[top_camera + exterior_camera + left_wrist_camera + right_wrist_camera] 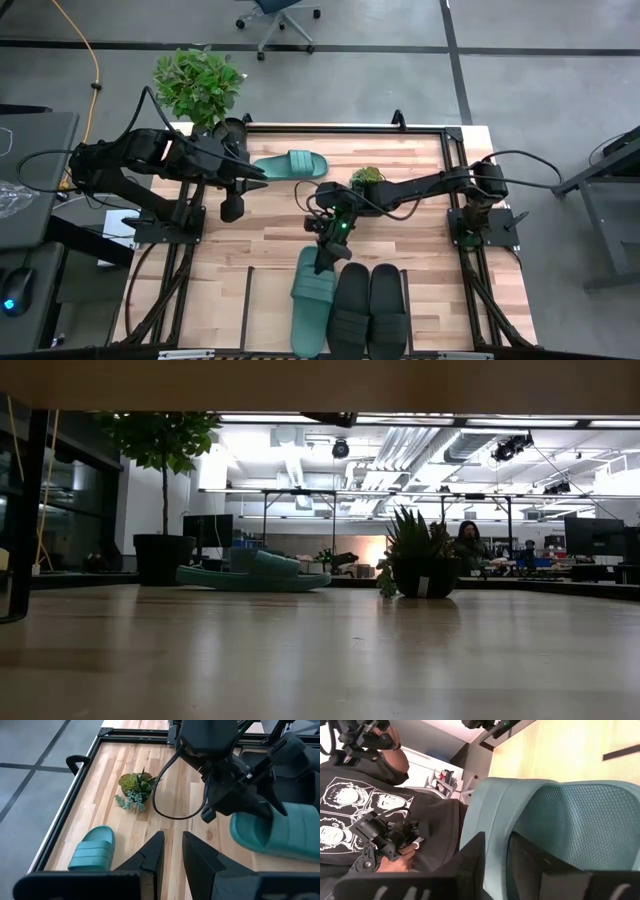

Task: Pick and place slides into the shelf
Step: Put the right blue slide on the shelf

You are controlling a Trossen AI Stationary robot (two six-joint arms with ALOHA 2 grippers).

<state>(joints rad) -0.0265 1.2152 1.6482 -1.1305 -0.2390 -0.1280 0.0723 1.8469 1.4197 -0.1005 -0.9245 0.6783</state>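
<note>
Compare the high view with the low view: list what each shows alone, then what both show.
High view only: both arms, the right gripper at the near teal slide, the two black slides beside it, and the left gripper near the far teal slide.
Low view only: the room behind, with ceiling lights and a seated person.
Both: the far teal slide, the small succulent and the tall potted plant.

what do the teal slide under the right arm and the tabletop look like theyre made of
Teal slide: looks like soft moulded rubber or foam, matte; the right wrist view shows a fine dimpled footbed texture and no shine.
Tabletop: appears to be light wood, butcher-block style, with visible plank strips and grain and a slight satin sheen.
</note>
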